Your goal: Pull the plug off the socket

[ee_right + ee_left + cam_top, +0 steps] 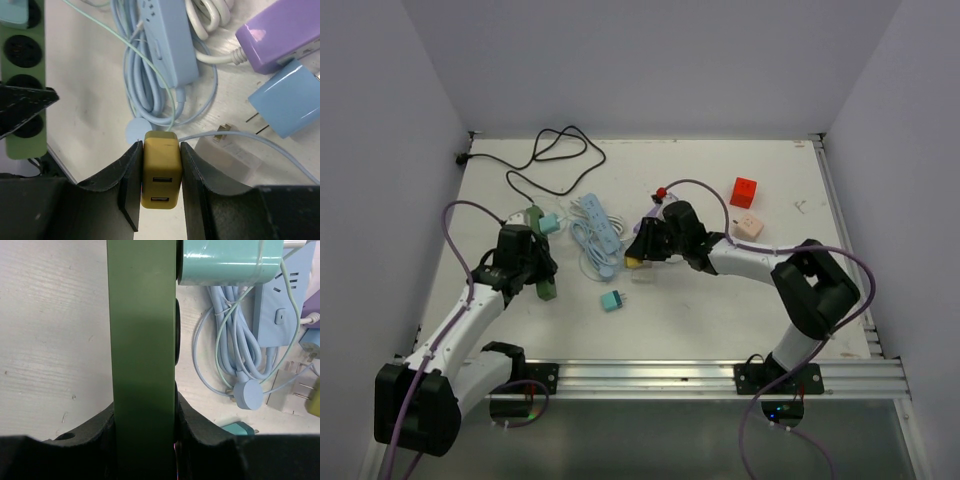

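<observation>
Overhead, the left gripper (530,262) is clenched on a long olive-green plastic power strip (546,288), with a teal rounded plug (550,224) seated near the strip's far end. The right gripper (638,254) grasps a boxy mustard-yellow USB plug (634,263), well apart from that strip and near a pale blue power strip (598,222).

From the left wrist, the green strip fills the gap between the black fingers (200,437), held squarely across its width.

From the right wrist, the yellow plug is pinched on both flat sides, ports toward the camera, prongs hidden. It looks free of its socket. To finish well, hold the green strip flat, carry the plug level, and set it on the bare white table (85,95), away from the coiled blue cable (125,50).
</observation>
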Robot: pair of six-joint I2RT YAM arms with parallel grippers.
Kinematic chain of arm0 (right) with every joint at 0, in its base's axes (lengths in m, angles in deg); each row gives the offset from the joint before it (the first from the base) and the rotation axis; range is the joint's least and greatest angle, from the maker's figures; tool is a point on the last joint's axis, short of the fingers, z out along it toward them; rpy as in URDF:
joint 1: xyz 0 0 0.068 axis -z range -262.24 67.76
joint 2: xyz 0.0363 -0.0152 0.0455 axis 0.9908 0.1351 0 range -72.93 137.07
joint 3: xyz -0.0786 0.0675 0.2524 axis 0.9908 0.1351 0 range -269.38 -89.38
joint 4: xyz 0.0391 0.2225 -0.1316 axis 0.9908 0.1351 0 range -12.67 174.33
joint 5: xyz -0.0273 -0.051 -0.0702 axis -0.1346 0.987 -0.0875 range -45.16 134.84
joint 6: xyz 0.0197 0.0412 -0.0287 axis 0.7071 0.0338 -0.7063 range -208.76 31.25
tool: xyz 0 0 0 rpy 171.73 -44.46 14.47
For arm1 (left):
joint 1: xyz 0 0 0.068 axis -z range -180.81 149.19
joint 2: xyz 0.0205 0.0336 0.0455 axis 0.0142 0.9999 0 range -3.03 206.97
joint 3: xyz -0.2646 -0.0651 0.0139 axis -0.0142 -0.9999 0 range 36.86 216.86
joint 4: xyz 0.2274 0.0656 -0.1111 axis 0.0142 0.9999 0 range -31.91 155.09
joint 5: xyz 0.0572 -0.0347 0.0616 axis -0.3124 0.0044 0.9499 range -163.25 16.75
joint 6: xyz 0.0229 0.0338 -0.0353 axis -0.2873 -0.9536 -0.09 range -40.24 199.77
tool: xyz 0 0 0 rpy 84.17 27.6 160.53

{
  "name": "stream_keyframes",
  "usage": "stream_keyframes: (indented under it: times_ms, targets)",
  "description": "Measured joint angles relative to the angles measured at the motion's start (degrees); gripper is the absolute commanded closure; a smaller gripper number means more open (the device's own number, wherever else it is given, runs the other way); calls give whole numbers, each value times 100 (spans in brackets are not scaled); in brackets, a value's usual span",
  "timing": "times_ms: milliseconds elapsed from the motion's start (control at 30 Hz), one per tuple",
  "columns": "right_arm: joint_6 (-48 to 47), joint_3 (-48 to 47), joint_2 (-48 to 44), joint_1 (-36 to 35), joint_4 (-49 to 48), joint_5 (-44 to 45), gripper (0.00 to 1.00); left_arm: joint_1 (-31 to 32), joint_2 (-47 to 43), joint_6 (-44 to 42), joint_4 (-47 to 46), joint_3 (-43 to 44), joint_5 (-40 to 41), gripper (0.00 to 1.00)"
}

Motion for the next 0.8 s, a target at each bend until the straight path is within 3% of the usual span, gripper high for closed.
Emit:
stream_keyframes:
  times_ms: [267,533,800]
  targets:
    - [-17,-251,452,0,76,-26,32,0,-129,-219,0,74,-330,100]
    - [52,-629,337,0,181,-11,27,0,-393,-367,20,138,-601,100]
    - [708,-1058,341,-144,-413,-463,20,0,-570,-457,52,140,-868,100]
